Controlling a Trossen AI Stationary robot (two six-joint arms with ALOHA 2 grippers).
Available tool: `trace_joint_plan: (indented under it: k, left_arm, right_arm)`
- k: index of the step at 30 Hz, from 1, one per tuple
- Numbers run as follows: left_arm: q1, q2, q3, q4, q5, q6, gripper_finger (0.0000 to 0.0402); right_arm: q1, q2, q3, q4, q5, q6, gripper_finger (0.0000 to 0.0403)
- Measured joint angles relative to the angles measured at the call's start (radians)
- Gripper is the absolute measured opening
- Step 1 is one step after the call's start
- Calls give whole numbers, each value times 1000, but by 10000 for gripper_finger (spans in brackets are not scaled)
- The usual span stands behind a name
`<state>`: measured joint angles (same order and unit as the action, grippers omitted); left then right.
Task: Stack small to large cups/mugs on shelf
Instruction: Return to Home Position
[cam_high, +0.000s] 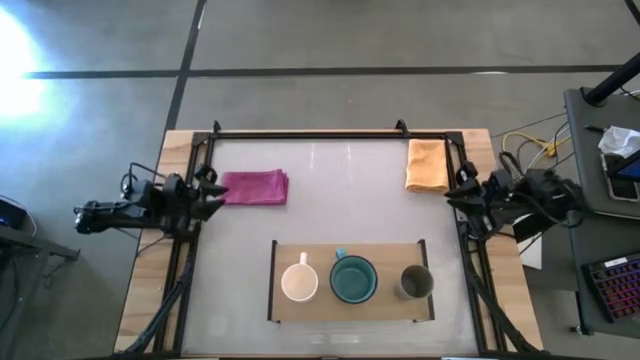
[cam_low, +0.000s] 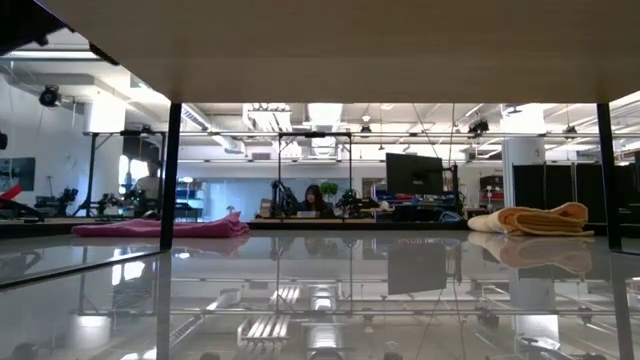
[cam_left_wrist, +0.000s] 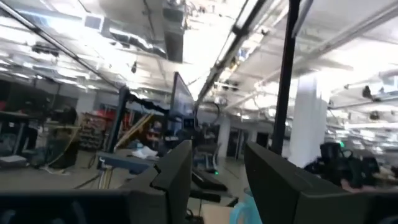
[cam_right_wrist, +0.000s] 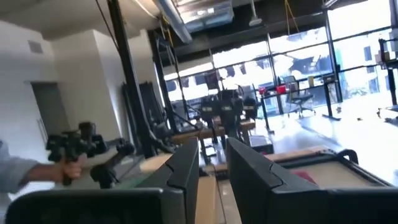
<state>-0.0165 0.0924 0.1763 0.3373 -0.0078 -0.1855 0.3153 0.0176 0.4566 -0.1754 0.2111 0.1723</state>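
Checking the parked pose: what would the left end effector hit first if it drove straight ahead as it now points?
Likely nothing on the table, not even the pink cloth lying just ahead of the left end effector in the high view; it is held high, so it would pass over.

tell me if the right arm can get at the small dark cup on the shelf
Probably yes: the small dark cup stands at the right end of the shelf, nearest the right end effector, with nothing over it.
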Motion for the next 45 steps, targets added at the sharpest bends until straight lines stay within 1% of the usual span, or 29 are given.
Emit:
trace_joint_plan:
  k: [4,7,11,15,18,22,24,28,31,33,38,45]
  left_arm:
    - [4,-67,-61,35,-75,-15,133]
    - [4,-66,-93,27,-112,-50,133]
    - [7,-63,-138,53,-169,-131,133]
    - [17,-67,-167,38,-268,-211,133]
    - [36,-63,-168,26,-321,-253,133]
    - [73,-67,-168,19,-342,-290,133]
    - [95,-66,-168,3,-342,-340,133]
    - [128,-65,-168,-111,-343,-458,133]
    - [138,-60,-169,-180,-346,-508,133]
    - [140,-56,-169,-201,-346,-514,133]
    - [140,-35,-169,-221,-346,-514,133]
    - [140,-36,-170,-217,-346,-514,133]
  right_arm:
    - [0,-19,-64,84,1,-27,78]
    - [0,-16,-117,133,0,-28,80]
    - [0,-17,-206,253,1,-67,76]
    - [0,-17,-287,364,21,-102,73]
    - [-2,-17,-318,395,37,-112,75]
    - [-4,-17,-345,401,55,-119,81]
    - [-4,-17,-361,403,55,-120,83]
    - [-4,-17,-406,431,56,-107,83]
    - [-4,-17,-448,450,84,-95,79]
    - [-4,-15,-447,390,119,-58,75]
    - [-4,-12,-447,233,247,69,70]
    - [-4,23,-446,235,258,90,77]
